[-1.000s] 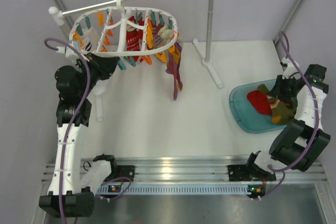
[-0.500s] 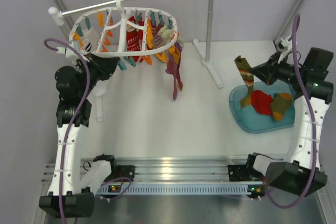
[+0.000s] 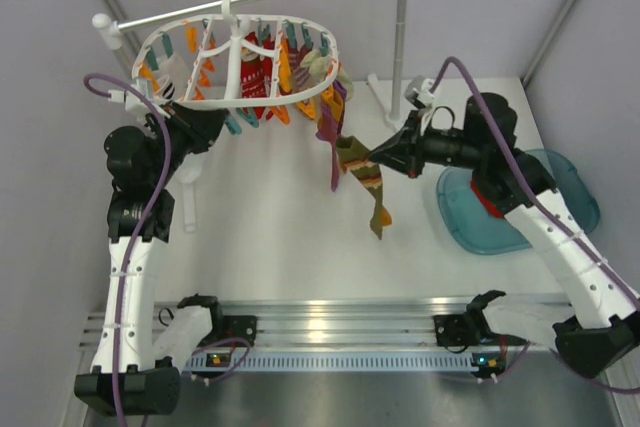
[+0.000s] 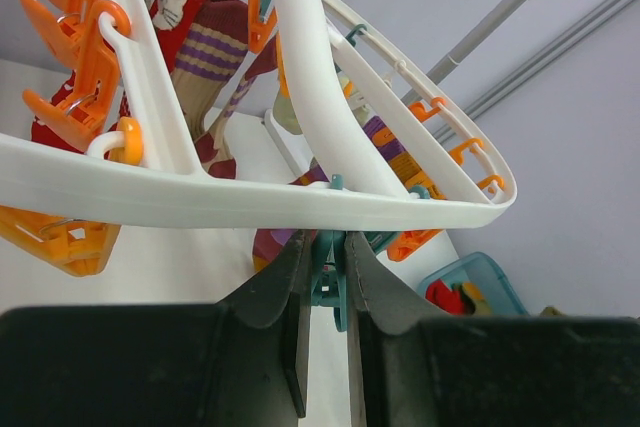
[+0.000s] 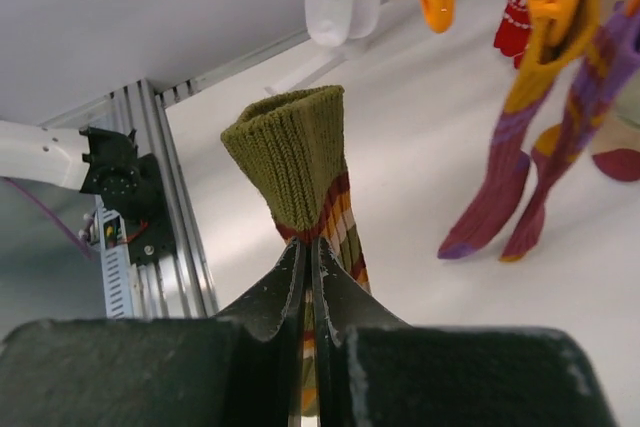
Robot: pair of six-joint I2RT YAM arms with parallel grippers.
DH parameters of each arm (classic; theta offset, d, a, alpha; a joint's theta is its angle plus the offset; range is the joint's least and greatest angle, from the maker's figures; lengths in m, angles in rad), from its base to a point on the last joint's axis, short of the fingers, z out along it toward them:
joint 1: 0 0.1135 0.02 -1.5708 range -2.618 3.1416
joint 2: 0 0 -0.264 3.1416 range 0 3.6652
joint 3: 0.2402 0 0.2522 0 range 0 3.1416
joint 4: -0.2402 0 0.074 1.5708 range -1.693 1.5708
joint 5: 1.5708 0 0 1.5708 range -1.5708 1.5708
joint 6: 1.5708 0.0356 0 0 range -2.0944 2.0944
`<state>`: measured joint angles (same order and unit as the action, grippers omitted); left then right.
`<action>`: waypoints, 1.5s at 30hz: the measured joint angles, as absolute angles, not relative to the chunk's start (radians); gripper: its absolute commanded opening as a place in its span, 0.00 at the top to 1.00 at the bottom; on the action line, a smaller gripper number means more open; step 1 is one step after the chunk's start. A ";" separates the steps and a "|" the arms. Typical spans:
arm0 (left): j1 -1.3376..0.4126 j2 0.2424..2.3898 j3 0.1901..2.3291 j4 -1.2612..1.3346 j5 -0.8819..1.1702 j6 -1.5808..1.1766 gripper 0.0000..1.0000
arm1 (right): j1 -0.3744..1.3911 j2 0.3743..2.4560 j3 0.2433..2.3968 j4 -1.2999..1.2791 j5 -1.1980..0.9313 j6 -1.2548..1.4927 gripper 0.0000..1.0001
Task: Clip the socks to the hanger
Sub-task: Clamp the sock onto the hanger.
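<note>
Pinching zigzag sock (image 5: 298, 159) in right claw (image 5: 308, 247), left claw (image 4: 322, 247) clamped on teal clip (image 4: 327, 285)

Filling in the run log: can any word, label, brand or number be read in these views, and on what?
None can be read. The hanger and sock in the right hand show no lettering, only stripes on the sock. White marks on the red socks look like pattern; too small to tell.
</note>
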<state>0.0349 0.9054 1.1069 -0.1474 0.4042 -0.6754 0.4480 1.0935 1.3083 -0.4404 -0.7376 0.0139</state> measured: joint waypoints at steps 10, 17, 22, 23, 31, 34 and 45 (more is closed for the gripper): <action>0.035 0.905 1.107 -0.147 0.408 -0.681 1.00 | 0.734 1.304 1.312 -0.281 -0.462 0.112 1.00; 0.035 0.905 1.107 -0.147 0.412 -0.682 1.00 | 0.811 1.447 1.357 -0.171 -0.363 0.150 1.00; 0.035 0.906 1.107 -0.148 0.414 -0.683 1.00 | 0.843 1.509 1.402 -0.105 -0.324 0.172 1.00; 0.035 0.906 1.107 -0.148 0.415 -0.683 1.00 | 0.849 1.521 1.417 -0.098 -0.317 0.177 1.00; 0.035 0.906 1.105 -0.148 0.421 -0.691 1.00 | 0.870 1.585 1.483 -0.038 -0.299 0.200 1.00; 0.035 0.906 1.101 -0.148 0.422 -0.696 1.00 | 0.872 1.600 1.493 -0.030 -0.296 0.207 1.00; 0.035 0.906 1.099 -0.148 0.427 -0.704 1.00 | 0.902 1.626 1.508 -0.022 -0.296 0.214 1.00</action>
